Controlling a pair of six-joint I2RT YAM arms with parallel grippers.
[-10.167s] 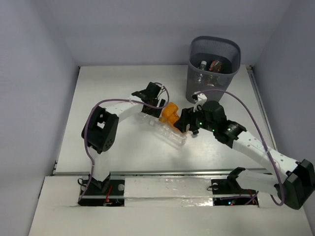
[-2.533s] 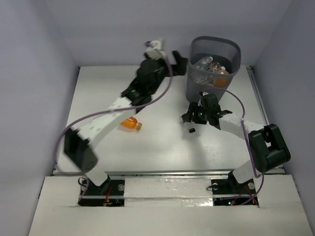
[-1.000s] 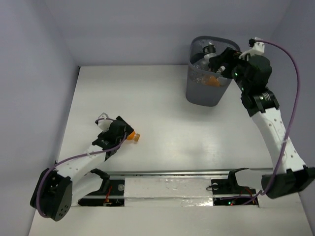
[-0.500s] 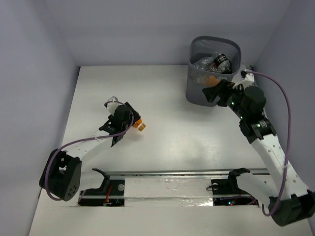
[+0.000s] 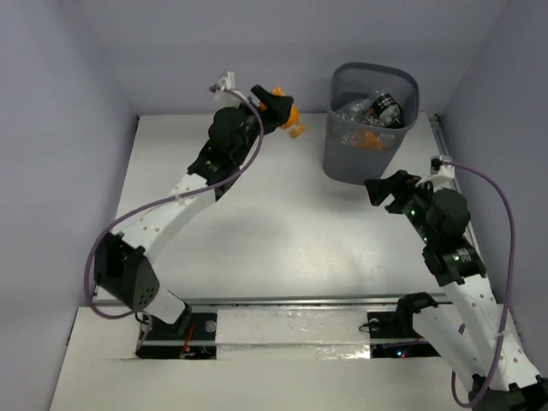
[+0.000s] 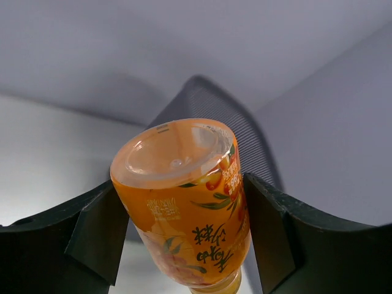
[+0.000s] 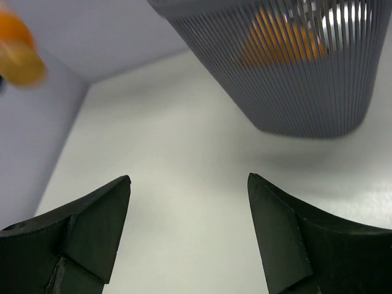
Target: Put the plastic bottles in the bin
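orange bottle [image 6: 184, 184], leaf-print label, translucent base, gripped by left pincer [image 6: 184, 231]

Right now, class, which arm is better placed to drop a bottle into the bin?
Left. The left gripper is shut on the orange bottle, raised just left of the bin. The right gripper is open and empty, low beside the bin's wall.
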